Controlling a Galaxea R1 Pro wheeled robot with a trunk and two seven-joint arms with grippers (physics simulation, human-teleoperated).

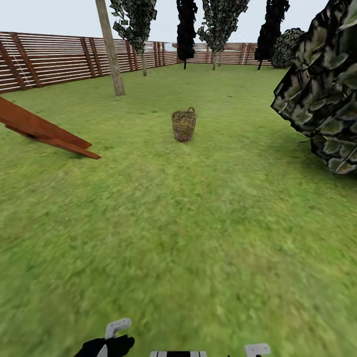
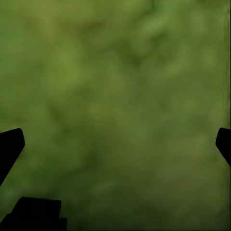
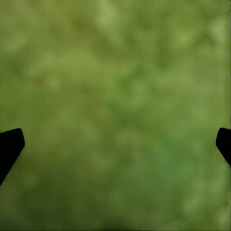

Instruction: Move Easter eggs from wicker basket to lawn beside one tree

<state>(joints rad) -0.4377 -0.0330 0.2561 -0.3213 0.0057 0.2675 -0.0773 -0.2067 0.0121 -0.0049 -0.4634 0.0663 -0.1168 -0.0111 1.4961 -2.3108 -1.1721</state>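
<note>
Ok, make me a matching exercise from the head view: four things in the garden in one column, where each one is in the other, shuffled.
Things:
1. basket
2. fence
3. bare trunk
4. big bush

Places:
A. right edge, close by
B. middle of the lawn
C. along the back and left
D. back left, on the grass before the fence

Pairs: 1-B, 2-C, 3-D, 4-A

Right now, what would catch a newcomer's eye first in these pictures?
The wicker basket stands alone mid-lawn, straight ahead and well beyond both arms. Behind it to the left rises a bare grey-brown tree trunk, before the slatted fence. A big dark leafy bush crowds the right edge.
</note>
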